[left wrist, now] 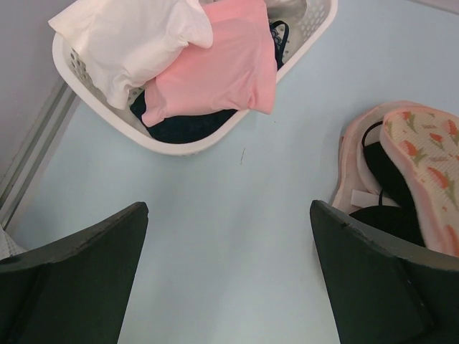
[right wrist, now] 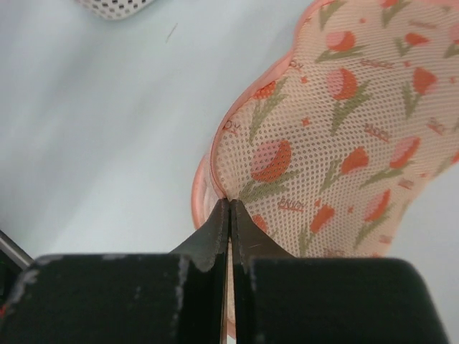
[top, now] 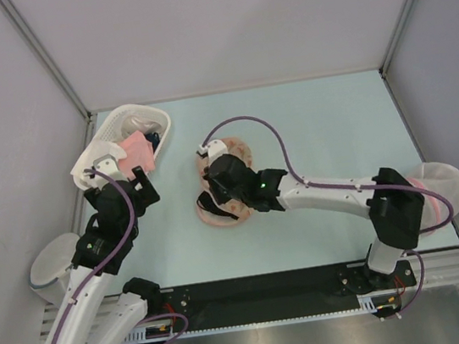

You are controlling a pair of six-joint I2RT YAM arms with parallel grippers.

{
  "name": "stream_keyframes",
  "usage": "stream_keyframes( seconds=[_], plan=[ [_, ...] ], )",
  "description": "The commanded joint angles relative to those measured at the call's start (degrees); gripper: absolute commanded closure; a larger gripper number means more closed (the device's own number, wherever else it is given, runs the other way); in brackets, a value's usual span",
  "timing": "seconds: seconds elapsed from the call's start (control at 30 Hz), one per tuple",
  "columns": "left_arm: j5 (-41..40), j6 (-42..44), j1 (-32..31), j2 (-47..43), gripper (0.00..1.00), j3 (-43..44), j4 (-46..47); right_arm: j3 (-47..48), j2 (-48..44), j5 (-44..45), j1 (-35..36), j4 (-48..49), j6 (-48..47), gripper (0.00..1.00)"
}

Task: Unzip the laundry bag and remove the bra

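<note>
Right gripper (right wrist: 229, 206) jaws pinched together on the edge of the laundry bag (right wrist: 337, 136), which lies on the table (top: 334, 123) just right of the white basket (left wrist: 183, 143), top flap lifted, black bra (left wrist: 391, 193) showing inside; left gripper (left wrist: 228, 211) hovers near the basket, jaws wide apart.

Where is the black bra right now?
On the right of the left wrist view, the bra peeks out of the open laundry bag, down-right of the white basket.
</note>
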Motion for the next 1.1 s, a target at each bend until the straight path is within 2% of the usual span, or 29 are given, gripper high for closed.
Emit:
stream_keyframes(
  seconds=[0.0, 0.23, 0.47, 0.63, 0.9, 0.93, 1.0, 1.03, 1.07],
  plan=[
    [-0.45, 1.23, 0.68, -0.31, 0.00, -0.38, 0.09, -5.48, -7.21, 4.90, -1.31, 1.91, 2.33, 1.00],
    [0.25, 1.50, 0.68, 0.21, 0.00, -0.47, 0.18, -15.94, -16.78, 10.69, -6.23, 0.16, 6.81, 1.00],
    [5.43, 3.87, 0.77, 0.48, 0.00, -0.82, 1.67, -24.12, -25.84, 15.89, -9.48, -3.62, 10.42, 1.00],
    [7.02, 4.57, 0.77, 0.92, 0.00, -0.91, 1.84, -26.86, -29.45, 20.28, -11.59, -7.40, 12.96, 1.00],
    [11.32, 5.89, 0.77, 1.18, 0.00, -1.35, 2.99, -30.46, -35.07, 27.75, -13.17, -18.74, 20.17, 1.00],
    [11.59, 6.15, 0.68, 1.27, 0.00, -1.26, 2.90, -30.90, -35.87, 28.02, -13.35, -20.22, 20.79, 0.98],
    [12.81, 6.42, 0.68, 1.53, 0.00, -1.17, 2.90, -32.13, -38.58, 28.46, -13.79, -21.73, 22.19, 0.86],
    [13.34, 6.51, 0.68, 1.45, 0.00, -1.17, 2.90, -32.39, -39.47, 28.63, -13.97, -23.04, 22.55, 0.77],
    [13.70, 6.60, 0.77, 1.45, 0.00, -1.00, 2.90, -32.66, -40.43, 28.98, -14.23, -23.75, 22.81, 0.54]
  ],
)
